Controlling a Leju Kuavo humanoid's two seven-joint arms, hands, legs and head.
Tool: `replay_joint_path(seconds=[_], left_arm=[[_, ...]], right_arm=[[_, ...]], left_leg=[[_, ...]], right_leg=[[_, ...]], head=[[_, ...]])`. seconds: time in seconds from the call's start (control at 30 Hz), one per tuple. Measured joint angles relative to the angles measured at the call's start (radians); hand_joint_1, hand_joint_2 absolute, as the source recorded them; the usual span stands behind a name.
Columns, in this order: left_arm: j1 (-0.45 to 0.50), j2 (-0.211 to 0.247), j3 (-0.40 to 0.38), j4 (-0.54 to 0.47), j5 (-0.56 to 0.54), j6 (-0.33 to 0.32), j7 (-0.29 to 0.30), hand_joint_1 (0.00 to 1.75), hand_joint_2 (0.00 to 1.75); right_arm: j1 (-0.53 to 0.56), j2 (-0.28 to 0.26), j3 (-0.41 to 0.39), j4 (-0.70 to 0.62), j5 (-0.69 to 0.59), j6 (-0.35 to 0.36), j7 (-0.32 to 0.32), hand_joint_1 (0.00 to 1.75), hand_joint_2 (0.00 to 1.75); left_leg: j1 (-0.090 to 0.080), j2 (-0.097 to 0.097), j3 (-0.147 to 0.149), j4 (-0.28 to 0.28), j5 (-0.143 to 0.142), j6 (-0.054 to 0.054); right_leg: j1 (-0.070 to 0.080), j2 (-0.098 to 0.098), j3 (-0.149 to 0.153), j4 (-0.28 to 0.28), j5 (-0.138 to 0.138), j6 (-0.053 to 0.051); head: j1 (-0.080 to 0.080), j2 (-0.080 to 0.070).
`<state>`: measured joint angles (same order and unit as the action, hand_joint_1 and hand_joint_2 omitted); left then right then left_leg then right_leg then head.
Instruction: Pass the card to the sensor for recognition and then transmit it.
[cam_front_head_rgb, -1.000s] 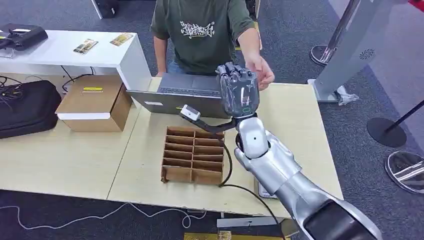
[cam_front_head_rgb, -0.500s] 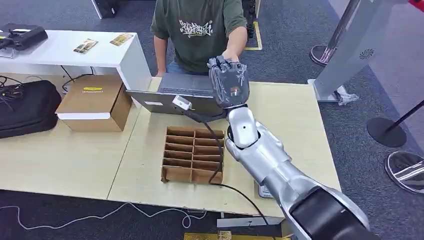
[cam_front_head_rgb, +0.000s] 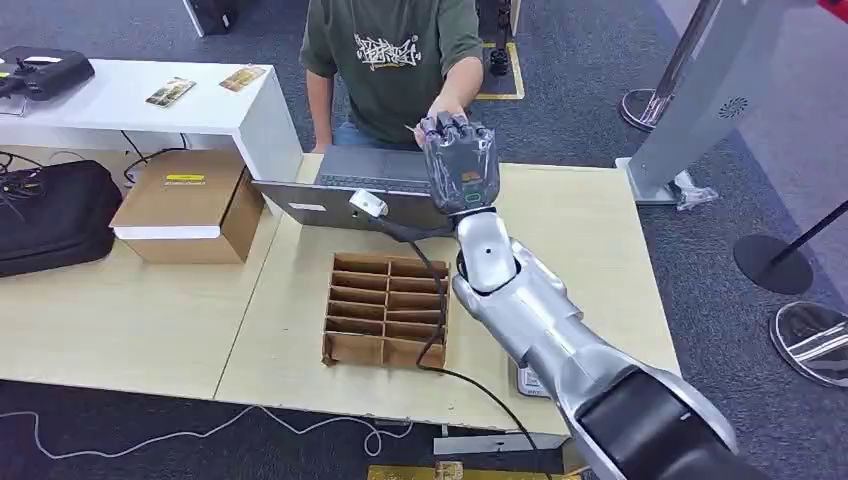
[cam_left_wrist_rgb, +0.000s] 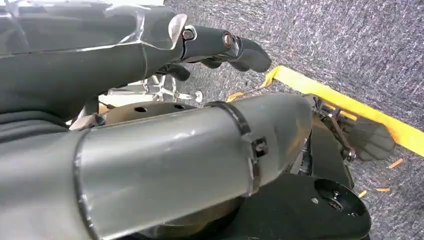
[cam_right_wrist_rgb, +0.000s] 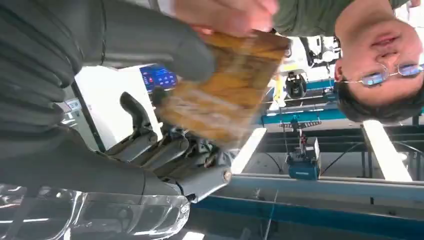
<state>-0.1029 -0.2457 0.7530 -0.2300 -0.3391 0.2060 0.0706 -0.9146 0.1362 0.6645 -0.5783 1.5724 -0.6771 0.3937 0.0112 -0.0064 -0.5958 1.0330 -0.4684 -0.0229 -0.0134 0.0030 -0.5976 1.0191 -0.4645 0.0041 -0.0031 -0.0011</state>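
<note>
My right hand (cam_front_head_rgb: 460, 165) is raised above the far side of the table, palm toward a seated person in a green shirt. In the right wrist view a blurred orange-brown card (cam_right_wrist_rgb: 225, 90) lies between the thumb and fingers of my right hand (cam_right_wrist_rgb: 100, 100), and the thumb overlaps its near corner. The person's hand (cam_right_wrist_rgb: 225, 12) grips the card's far edge. From the head view the person's hand (cam_front_head_rgb: 440, 108) sits just behind my fingers. My right wrist camera on a black bracket sits left of my wrist. My left hand (cam_left_wrist_rgb: 165, 125) hangs over the floor, holding nothing.
A cardboard divider box (cam_front_head_rgb: 385, 310) stands on the wooden table (cam_front_head_rgb: 580, 230) beside my forearm. A grey laptop (cam_front_head_rgb: 370, 180) lies behind it. A brown carton (cam_front_head_rgb: 185, 205) and a black bag (cam_front_head_rgb: 50, 215) sit to the left, and a white table (cam_front_head_rgb: 120, 100) stands behind them.
My right hand has moved a little left, from above the laptop's edge toward the person. The person's hand now meets it. The wrist camera has swung a little left.
</note>
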Motion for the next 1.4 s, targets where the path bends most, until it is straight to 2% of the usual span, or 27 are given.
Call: replay_joint_path(seconds=[0.5,0.77,0.9,1.07,1.4], left_arm=[[0.0,0.004,0.0,0.0,0.013,0.0,0.0,0.0,0.0],[0.002,0.008,0.002,0.0,0.035,0.0,-0.015,0.0,0.0],[0.007,0.009,0.003,0.0,0.043,-0.002,-0.02,0.0,0.0],[0.016,0.013,0.015,0.0,0.055,-0.007,-0.032,0.0,0.0],[0.029,0.014,0.038,0.0,0.071,-0.018,-0.041,0.0,0.0]], right_arm=[[-0.002,0.016,-0.061,0.035,0.0,0.0,-0.02,0.0,1.75],[0.05,-0.002,-0.104,-0.029,0.0,0.0,-0.018,0.0,1.75],[0.1,-0.035,-0.106,-0.092,0.0,0.0,0.014,0.0,1.75],[0.182,-0.103,-0.104,-0.218,0.0,0.012,0.082,0.0,1.75],[0.374,-0.302,-0.033,-0.553,0.001,0.106,0.277,0.0,1.75]], left_leg=[[0.0,0.0,0.0,0.0,0.0,0.0],[0.0,0.0,0.0,0.0,0.0,0.0],[0.0,0.0,0.0,0.0,0.0,0.0],[0.0,0.0,0.0,0.0,0.0,0.001],[0.0,-0.001,-0.001,0.0,-0.002,0.001]], right_leg=[[0.0,0.0,0.0,0.0,0.0,0.0],[0.0,0.0,0.0,0.0,0.0,0.0],[0.0,0.0,0.0,-0.001,0.0,0.0],[0.0,-0.001,0.0,-0.001,0.0,0.0],[0.0,-0.001,0.0,-0.002,-0.001,0.001]], head=[[0.0,0.0],[0.0,0.0],[0.0,0.0],[0.0,0.0],[0.0,0.0]])
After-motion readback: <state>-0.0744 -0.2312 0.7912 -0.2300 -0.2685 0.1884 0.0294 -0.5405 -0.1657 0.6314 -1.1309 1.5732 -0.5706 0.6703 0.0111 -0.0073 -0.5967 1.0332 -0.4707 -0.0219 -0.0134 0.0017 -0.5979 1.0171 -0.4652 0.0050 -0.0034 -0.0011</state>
